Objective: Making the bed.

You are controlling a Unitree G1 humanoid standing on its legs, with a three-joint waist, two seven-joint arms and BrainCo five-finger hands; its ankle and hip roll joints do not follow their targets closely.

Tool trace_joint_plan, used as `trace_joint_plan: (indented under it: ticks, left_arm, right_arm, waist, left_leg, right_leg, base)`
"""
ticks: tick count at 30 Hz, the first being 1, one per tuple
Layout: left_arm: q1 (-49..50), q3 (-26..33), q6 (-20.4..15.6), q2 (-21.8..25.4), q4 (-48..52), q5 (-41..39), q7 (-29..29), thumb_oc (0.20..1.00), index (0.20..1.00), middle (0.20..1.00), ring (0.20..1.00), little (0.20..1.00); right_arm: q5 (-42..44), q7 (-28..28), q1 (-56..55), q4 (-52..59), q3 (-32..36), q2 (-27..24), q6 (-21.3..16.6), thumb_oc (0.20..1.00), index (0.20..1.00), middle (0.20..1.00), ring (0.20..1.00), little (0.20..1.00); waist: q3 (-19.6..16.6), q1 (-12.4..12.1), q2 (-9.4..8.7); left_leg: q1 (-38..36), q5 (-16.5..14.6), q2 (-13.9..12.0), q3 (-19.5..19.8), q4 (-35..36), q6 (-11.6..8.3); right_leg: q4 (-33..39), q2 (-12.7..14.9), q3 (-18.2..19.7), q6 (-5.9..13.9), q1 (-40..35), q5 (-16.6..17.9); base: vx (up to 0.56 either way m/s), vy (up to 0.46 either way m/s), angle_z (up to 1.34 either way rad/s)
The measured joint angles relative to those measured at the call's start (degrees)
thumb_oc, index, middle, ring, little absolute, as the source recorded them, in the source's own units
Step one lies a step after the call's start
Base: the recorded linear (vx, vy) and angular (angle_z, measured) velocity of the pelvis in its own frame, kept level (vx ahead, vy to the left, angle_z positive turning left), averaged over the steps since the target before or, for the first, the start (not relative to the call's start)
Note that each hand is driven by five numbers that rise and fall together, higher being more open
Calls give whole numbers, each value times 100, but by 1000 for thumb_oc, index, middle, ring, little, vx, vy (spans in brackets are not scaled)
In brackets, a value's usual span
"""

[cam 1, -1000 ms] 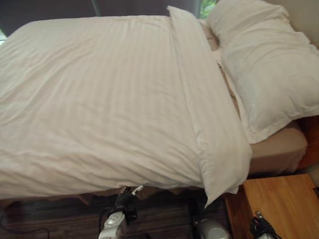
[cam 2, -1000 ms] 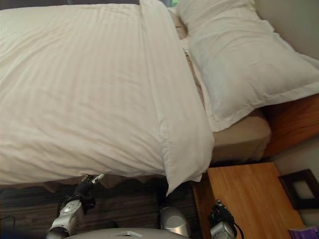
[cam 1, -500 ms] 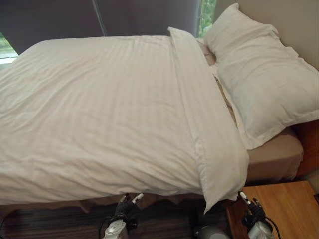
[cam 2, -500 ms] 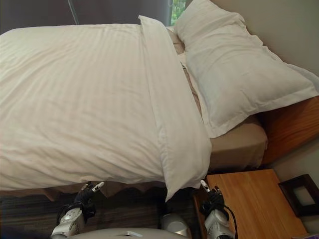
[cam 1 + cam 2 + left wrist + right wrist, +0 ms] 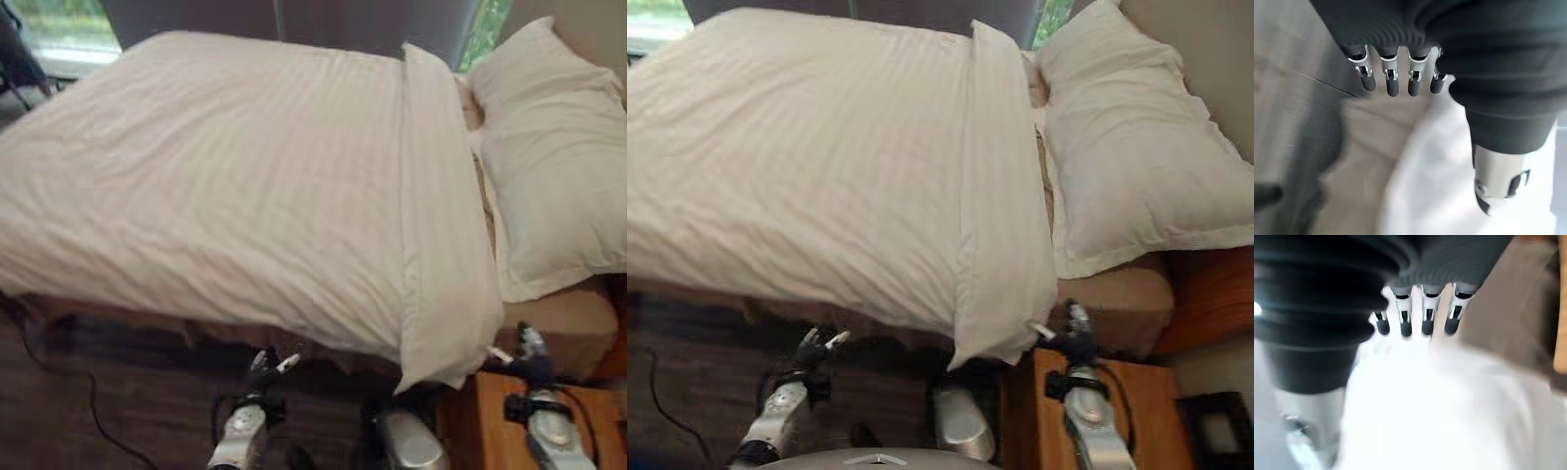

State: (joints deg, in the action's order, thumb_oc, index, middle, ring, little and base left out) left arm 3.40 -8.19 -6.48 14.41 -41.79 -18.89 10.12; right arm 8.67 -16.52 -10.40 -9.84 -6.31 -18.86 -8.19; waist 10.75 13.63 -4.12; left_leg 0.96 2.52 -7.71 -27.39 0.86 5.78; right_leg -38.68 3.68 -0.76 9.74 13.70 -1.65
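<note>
A white striped duvet (image 5: 245, 186) covers the bed, its top edge folded back in a band (image 5: 441, 245) beside a large white pillow (image 5: 558, 176). The band's near corner (image 5: 994, 343) hangs over the bed's side. My left hand (image 5: 263, 370) is open just below the duvet's near edge, apart from it. The left wrist view has its straight fingers (image 5: 1391, 85) over tan cloth (image 5: 1435, 181). My right hand (image 5: 1078, 343) is open beside the hanging corner, at the tan fitted sheet (image 5: 568, 328). Its straight fingers (image 5: 1425, 318) reach over the white duvet (image 5: 1440, 411).
A wooden nightstand (image 5: 1146, 401) stands under my right arm, against the wooden headboard (image 5: 1215, 294). Dark wood floor (image 5: 98, 411) runs along the bed's near side. A window (image 5: 59, 24) is past the bed's far left corner.
The camera has shifted, so the bed sits differently in view. My right hand has risen from over the nightstand to the duvet's hanging corner. My left hand stays under the duvet's edge.
</note>
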Motion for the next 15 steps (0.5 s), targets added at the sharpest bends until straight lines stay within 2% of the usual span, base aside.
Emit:
trace_joint_plan:
  ticks: [1,2,3,4,5,6,7,8,9,10,12,14,15]
  left_arm:
    - [85,12,5,72,68,-5,38,1000,1000,1000,1000,1000]
    - [277,4,44,108,478,-15,54,1000,1000,1000,1000,1000]
    - [402,-56,7,167,850,-14,58,1000,1000,1000,1000,1000]
    - [340,-53,-69,354,985,-20,64,1000,1000,1000,1000,1000]
    - [199,-24,-56,458,1037,-44,71,1000,1000,1000,1000,1000]
    - [50,-53,44,354,989,-81,63,1000,1000,1000,1000,1000]
    - [20,-64,47,230,1132,-83,26,1000,1000,1000,1000,1000]
    - [35,-49,18,97,1405,-118,10,1000,1000,1000,1000,1000]
    - [10,-32,-50,91,1526,-122,-30,1000,1000,1000,1000,1000]
    - [30,-15,-72,91,1794,-125,-33,1000,1000,1000,1000,1000]
    - [43,24,-199,107,2195,-139,-22,1000,1000,1000,1000,1000]
    - [48,135,-239,106,2374,-136,37,1000,1000,1000,1000,1000]
    - [81,300,-246,177,2499,-120,181,1000,1000,1000,1000,1000]
  right_arm:
    - [-51,-4,151,58,-12,20,-71,1000,1000,1000,1000,1000]
    - [-131,-17,326,229,-23,-16,-84,1000,1000,1000,1000,1000]
    - [-152,-40,435,298,-14,-14,-121,1000,1000,1000,1000,1000]
    - [-194,-48,616,260,7,150,-183,1000,1000,1000,1000,1000]
    - [-198,-51,931,320,18,298,-220,1000,1000,1000,1000,1000]
    - [-200,-57,1108,313,37,305,-221,1000,1000,1000,1000,1000]
    - [-202,-56,1102,345,8,263,-201,1000,1000,1000,1000,1000]
    - [-209,-72,1054,408,-81,72,-207,1000,1000,1000,1000,1000]
    - [-211,-72,993,382,-185,42,-184,1000,1000,1000,1000,1000]
    - [-248,-61,932,401,-283,12,-188,1000,1000,1000,1000,1000]
    - [-332,-68,826,462,-400,14,-222,1000,1000,1000,1000,1000]
    - [-352,-59,790,409,-531,29,-216,1000,1000,1000,1000,1000]
    - [-353,-63,787,406,-544,-16,-222,1000,1000,1000,1000,1000]
  waist:
    - [-8,-81,19]
    - [-21,-139,10]
    - [-26,-234,-53]
    - [-107,-420,-396]
    - [-49,-458,-604]
    - [-25,-433,-426]
    - [-66,-448,-245]
    - [-65,-392,-70]
    - [-63,-405,-197]
    - [-93,-447,-229]
    - [-141,-466,-329]
    - [-147,-485,-332]
    - [-103,-493,-235]
  left_leg:
    - [36,75,42,-18,50,-122]
    - [93,223,79,-54,129,-319]
    - [154,213,143,-58,197,-509]
    - [335,-105,384,-52,-62,-972]
    - [871,-128,409,210,-1204,-652]
    - [1175,-464,74,418,-2278,-555]
    - [867,-823,-104,436,-2429,-768]
    - [361,-987,-72,565,-1547,-698]
    - [151,-812,18,515,-1262,-804]
    - [67,-715,37,441,-1092,-761]
    - [115,-544,20,445,-977,-747]
    - [196,-455,33,492,-778,-856]
    - [317,-264,59,600,-524,-948]
  right_leg:
    - [-63,10,108,2,-260,-139]
    - [56,30,138,-143,-574,-487]
    - [434,1,113,-356,-887,-834]
    - [1613,296,6,-817,-1326,-1152]
    - [2309,602,85,-448,-1409,-1352]
    - [2560,547,-78,-539,-1338,-1203]
    - [2974,426,8,-405,-1452,-1000]
    - [3465,306,22,-311,-1761,-687]
    - [3873,359,122,-309,-1986,-496]
    - [4201,357,117,-416,-2134,-421]
    - [4431,312,92,-444,-2157,-264]
    - [4428,261,98,-450,-2039,-166]
    - [4426,167,31,-453,-1940,-85]
  base:
    - [-102,-105,28]
    - [-38,-138,30]
    - [-11,-124,19]
    - [-18,-189,-10]
    - [-46,-183,-30]
    - [-63,-183,-57]
    - [-74,-167,-52]
    - [-58,-138,-48]
    - [-87,-150,-37]
    - [-103,-139,-38]
    - [-124,-103,-11]
    - [-265,-76,39]
    - [-278,-31,75]
